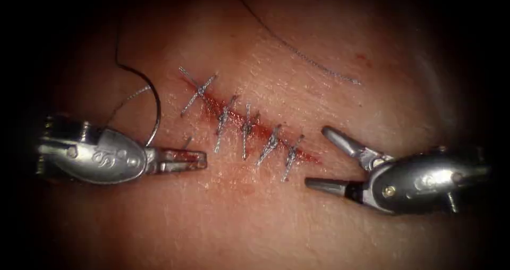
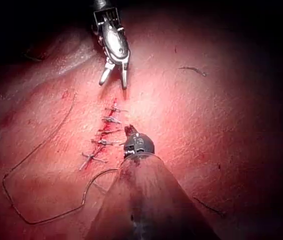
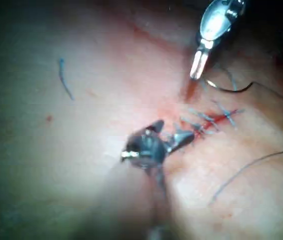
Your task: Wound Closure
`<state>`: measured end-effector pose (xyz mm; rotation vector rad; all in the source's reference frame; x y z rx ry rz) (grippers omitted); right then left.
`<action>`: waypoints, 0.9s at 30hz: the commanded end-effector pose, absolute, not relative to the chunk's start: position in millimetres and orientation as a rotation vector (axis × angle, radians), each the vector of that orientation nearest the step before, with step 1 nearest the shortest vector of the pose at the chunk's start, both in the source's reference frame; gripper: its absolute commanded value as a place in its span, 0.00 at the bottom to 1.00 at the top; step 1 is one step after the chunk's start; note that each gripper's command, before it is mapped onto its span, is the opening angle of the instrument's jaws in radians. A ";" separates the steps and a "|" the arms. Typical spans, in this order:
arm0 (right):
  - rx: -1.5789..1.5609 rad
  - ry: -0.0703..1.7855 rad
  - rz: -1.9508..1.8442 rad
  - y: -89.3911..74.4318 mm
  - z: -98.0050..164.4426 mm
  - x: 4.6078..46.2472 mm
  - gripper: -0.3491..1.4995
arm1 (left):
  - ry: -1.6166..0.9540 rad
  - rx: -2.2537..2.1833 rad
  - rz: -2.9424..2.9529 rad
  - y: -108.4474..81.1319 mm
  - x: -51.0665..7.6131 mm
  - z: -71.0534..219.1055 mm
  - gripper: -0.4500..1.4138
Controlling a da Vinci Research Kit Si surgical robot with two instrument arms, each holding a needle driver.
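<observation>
A: What is each tool doing right now?

B: The left tool (image 1: pixel 183 160) is lying just left of the cut (image 1: pixel 249 126), its jaws closed together and gripping nothing that I can make out. The right tool (image 1: pixel 326 161) is sitting at the cut's lower right end with its jaws spread wide apart, holding nothing.

A: And the needle?

B: The needle (image 1: pixel 154 108) is lying free on the tissue (image 1: pixel 255 222), left of the cut, curving just above the left tool. It is not looking stuck into the tissue. The thread (image 1: pixel 119 52) is running up and away from its upper end.

A: How far along is the closing?

B: Five stitches (image 1: pixel 245 129) are crossing the cut, with red fluid (image 1: pixel 212 104) along the line. A loose thread piece (image 1: pixel 319 65) is lying up to the right. I judge the stitching is looking nearly complete, with the tools between grips.

A: What does the next move call for?

B: Probably a careful grip on the needle's curve or the thread; which one, I cannot tell.
</observation>
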<state>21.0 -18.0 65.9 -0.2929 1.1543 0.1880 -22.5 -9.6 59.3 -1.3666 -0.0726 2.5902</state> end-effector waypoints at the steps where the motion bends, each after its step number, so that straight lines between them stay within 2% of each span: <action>1: -0.294 1.147 0.195 -19.1 66.3 20.8 0.98 | -0.073 -1.363 2.588 -10.5 -22.5 60.0 0.03; 3: -0.302 1.136 0.203 -19.3 66.3 20.4 0.99 | -0.072 -1.349 2.580 -11.6 -21.4 60.5 0.12; 5: -0.303 1.135 0.204 -19.3 66.5 20.3 0.99 | -0.069 -1.335 2.572 -12.6 -20.7 61.3 0.16; 8: -0.304 1.135 0.202 -19.5 66.7 20.5 0.99 | -0.094 -1.311 2.530 -14.2 -20.1 63.1 0.34; 12: -0.305 1.138 0.199 -19.7 66.8 20.6 0.99 | -0.172 -1.278 2.432 -15.9 -19.4 66.9 0.74; 13: -0.305 1.138 0.199 -19.8 66.8 20.6 0.99 | -0.194 -1.276 2.414 -16.2 -19.1 67.6 0.78; 16: -0.305 1.138 0.198 -19.9 66.8 20.6 0.99 | -0.238 -1.277 2.375 -17.1 -17.2 69.9 0.81; 27: -0.305 1.138 0.198 -20.1 66.7 20.6 0.99 | -0.240 -1.245 2.378 -18.6 -8.4 68.4 0.78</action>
